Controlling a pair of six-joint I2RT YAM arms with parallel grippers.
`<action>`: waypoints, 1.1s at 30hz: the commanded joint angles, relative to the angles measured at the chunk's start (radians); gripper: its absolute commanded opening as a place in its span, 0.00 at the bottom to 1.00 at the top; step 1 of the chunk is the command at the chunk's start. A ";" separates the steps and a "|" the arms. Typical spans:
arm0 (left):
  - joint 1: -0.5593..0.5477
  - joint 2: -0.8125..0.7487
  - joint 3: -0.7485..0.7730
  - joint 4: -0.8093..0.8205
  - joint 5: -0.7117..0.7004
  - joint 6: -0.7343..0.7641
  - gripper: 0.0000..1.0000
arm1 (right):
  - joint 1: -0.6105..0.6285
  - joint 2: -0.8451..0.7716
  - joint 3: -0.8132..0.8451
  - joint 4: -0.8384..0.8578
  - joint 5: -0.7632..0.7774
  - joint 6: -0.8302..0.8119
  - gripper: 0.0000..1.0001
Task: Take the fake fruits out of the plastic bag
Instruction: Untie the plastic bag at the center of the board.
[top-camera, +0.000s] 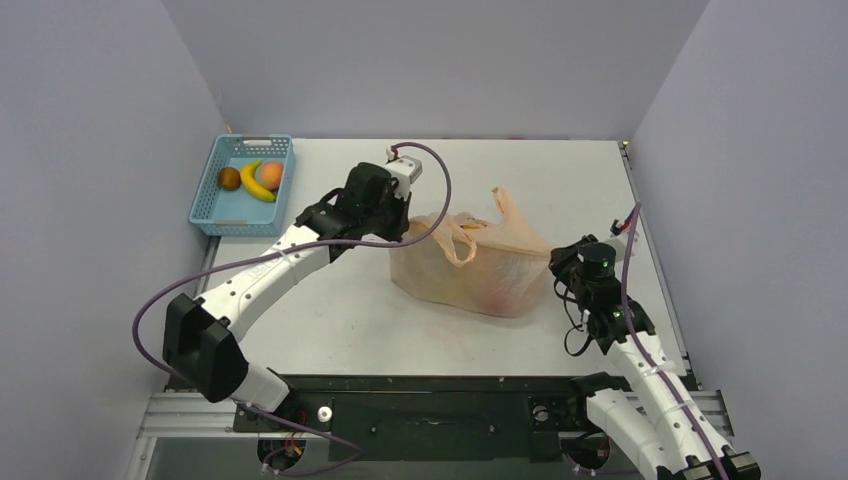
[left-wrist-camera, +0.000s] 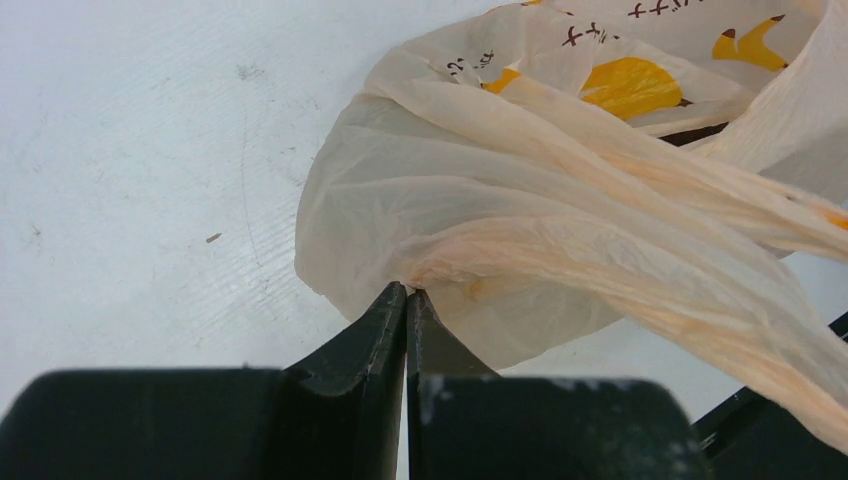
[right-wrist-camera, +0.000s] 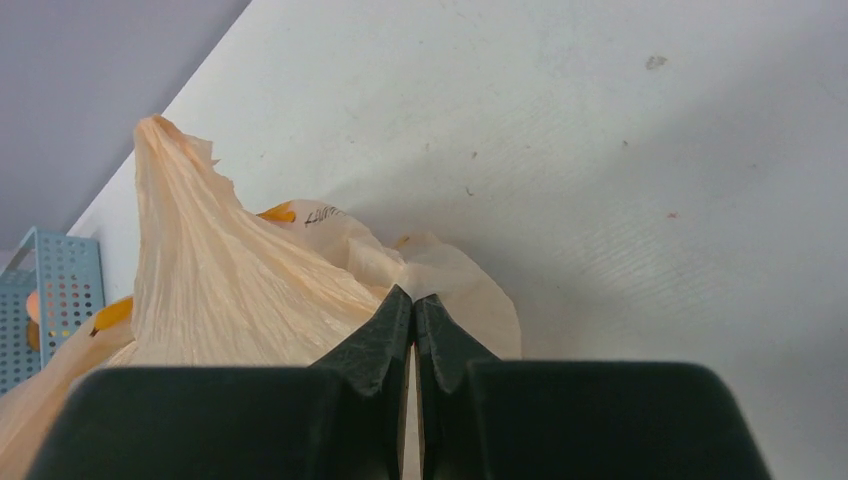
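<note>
We hold the plastic bag (top-camera: 470, 268) in the middle of the table (top-camera: 330, 320), our left gripper (left-wrist-camera: 407, 293) clenched on a fold at its left side and our right gripper (right-wrist-camera: 413, 298) pinched on its right edge. It looks thin, soft and slippery, apt to slip free, so bunched folds or the loop handles (top-camera: 460, 240) seem the surest hold. Three fruits (top-camera: 255, 178) lie in the basket (top-camera: 212, 216).

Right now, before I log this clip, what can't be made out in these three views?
Top view: the plastic bag film shows only a reddish blur; which fruits are inside, and how many, is unclear.
Top view: the left gripper is hidden under its wrist; only its wrist view shows it shut on film.
Right wrist view: the blue basket is cut off by the left edge and the bag.
</note>
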 joint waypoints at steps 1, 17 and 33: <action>0.026 -0.104 -0.026 0.078 -0.060 0.017 0.00 | -0.018 0.014 0.073 0.101 -0.091 -0.115 0.00; 0.261 -0.156 -0.058 0.254 0.100 -0.099 0.00 | -0.014 0.314 0.541 0.201 -0.276 -0.194 0.00; 0.244 -0.217 -0.113 0.232 0.273 -0.063 0.37 | 0.182 0.075 0.198 0.092 -0.277 -0.409 0.47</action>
